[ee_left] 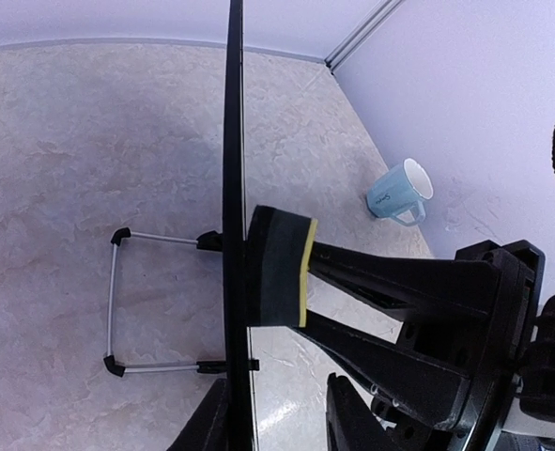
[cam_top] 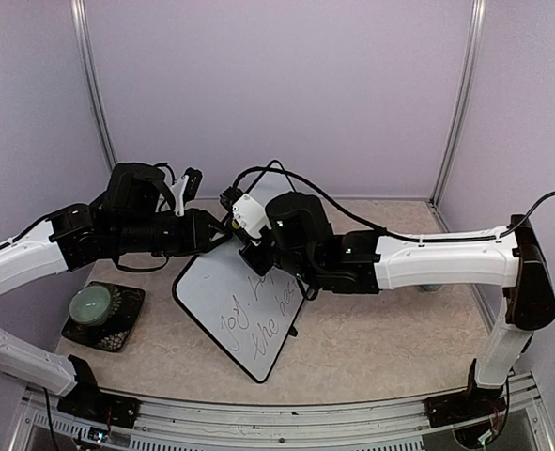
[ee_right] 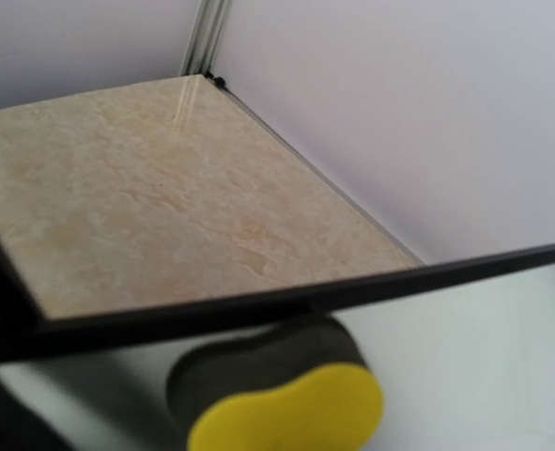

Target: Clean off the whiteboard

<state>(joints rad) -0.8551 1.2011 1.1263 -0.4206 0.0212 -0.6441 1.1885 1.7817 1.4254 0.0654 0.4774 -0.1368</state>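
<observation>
— Where was the board?

— The large flat whiteboard (cam_top: 235, 315), white with a thin black frame, stood propped on its grey wire foot (ee_left: 113, 301) in the middle of the pale marbled counter (cam_top: 380, 329). Its written face was turned toward my right arm. Dark handwriting (cam_top: 263, 310) ran across the lower, nearer half, and the upper part looked bare.

— Which way did the writing lie from your pincers?

— Down the face from my right pincer (ee_left: 313, 287), which was clenched on the yellow-and-black sponge eraser (ee_left: 277, 268). The sponge sat against the face just beneath the top frame, so the words lay below it, toward the near corner. The board's long side ran slantwise from far to near, and I judged the wipe would have to follow it downward.

— And the left one?

— My left pincer (ee_left: 277, 413) sat astride the top edge, with the frame edge-on between its fingers. They stood apart, one of them clear of the frame, so it was released and not gripping.

— Which arm was better placed?

— The right, since it had the sponge on the written side. I judged the board might rock if the left did not steady it.
</observation>
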